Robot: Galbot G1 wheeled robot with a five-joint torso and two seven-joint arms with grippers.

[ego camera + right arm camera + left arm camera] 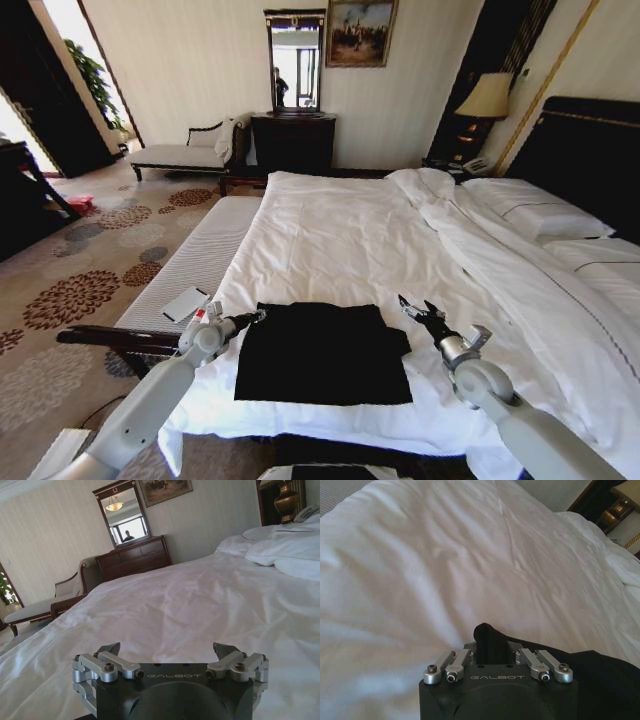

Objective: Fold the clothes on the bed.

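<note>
Item: black T-shirt, partly folded, lower centre of the head view on the bed.
Left gripper, at the shirt's upper-left corner, pinches a fold of black cloth.
Right gripper, beside the upper-right corner, spread and empty.
Risk: thin pinch may slip, or one-sided pulling may skew the fold

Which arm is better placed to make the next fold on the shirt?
Left, probably. The left gripper is shut on the black T-shirt at its far left corner, cloth pinched between its fingers. The right gripper is open beside the far right corner, holding nothing.
</note>
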